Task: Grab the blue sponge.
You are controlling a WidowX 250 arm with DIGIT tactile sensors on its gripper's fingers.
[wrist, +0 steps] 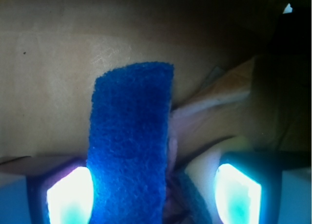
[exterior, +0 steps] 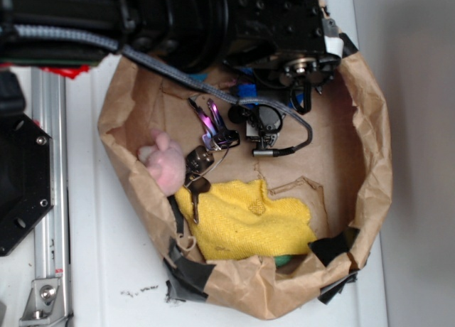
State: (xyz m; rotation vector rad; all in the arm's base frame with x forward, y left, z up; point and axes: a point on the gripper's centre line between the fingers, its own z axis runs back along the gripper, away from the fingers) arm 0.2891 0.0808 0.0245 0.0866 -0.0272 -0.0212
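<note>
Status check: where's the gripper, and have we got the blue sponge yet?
Gripper open, low inside the paper bag. Blue sponge between the fingers, against the left one, not clamped. Nothing blocking the close.

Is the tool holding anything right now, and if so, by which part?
It is holding nothing. In the wrist view the blue sponge stands against one finger of the tool, with a clear gap to the other finger, so no clamped hold shows.
</note>
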